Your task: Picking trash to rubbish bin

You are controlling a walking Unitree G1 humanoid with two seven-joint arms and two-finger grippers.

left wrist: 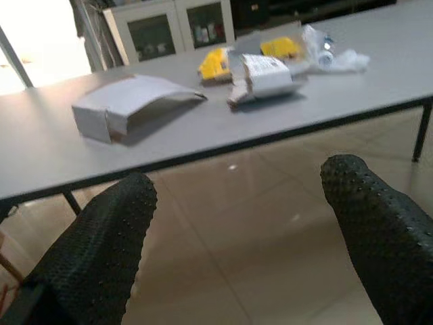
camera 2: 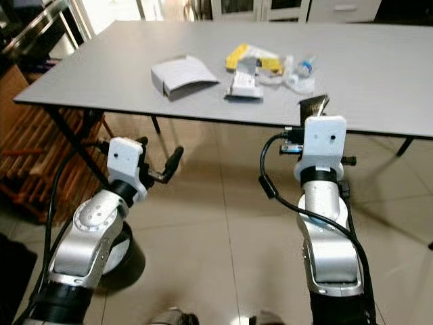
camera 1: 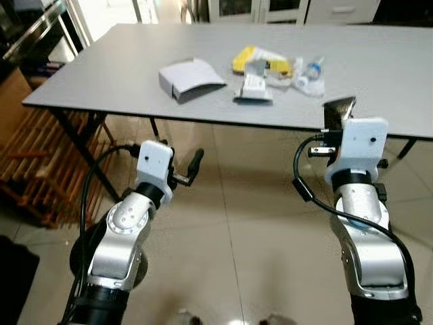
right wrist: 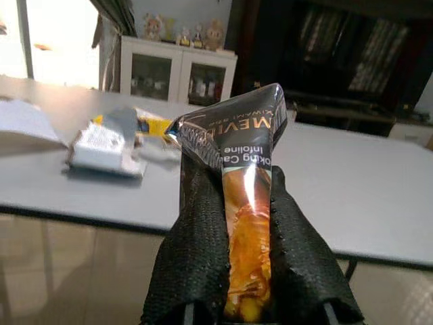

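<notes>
— What does the right gripper [right wrist: 247,271] have?

— Its two black fingers are pressed together on a glossy snack wrapper [right wrist: 240,203], dark brown at the top and orange lower down, with printed lettering. The right wrist view shows the wrapper's crumpled top sticking up past the fingertips. From the head camera you get just a dark sliver of it above the white wrist housing, in front of the near edge of the grey table [camera 1: 379,74].

— And the left one?

— The left gripper [left wrist: 237,230] is spread wide with nothing between the fingers. It sits a little higher than the tabletop, out in front of the table's near edge, over the tiled floor [camera 1: 237,223].

— Where's the rest of the trash?

— On the table. A folded grey cardboard box [camera 1: 191,78] lies apart to the left. To its right is a cluster: a white-and-silver packet [camera 1: 254,87], a yellow package [camera 1: 252,59] just behind it, and a clear plastic bottle [camera 1: 310,73] on crinkled clear film at the right end.

— Anything the left wrist view adds?

— It looks across the table at a low angle, so the box shows as an open, flattened sleeve, and glass-fronted cabinets [left wrist: 172,30] appear beyond the far edge.

— Around the table?

— A slatted wooden rack [camera 1: 30,169] stands on the floor by the left end.
</notes>
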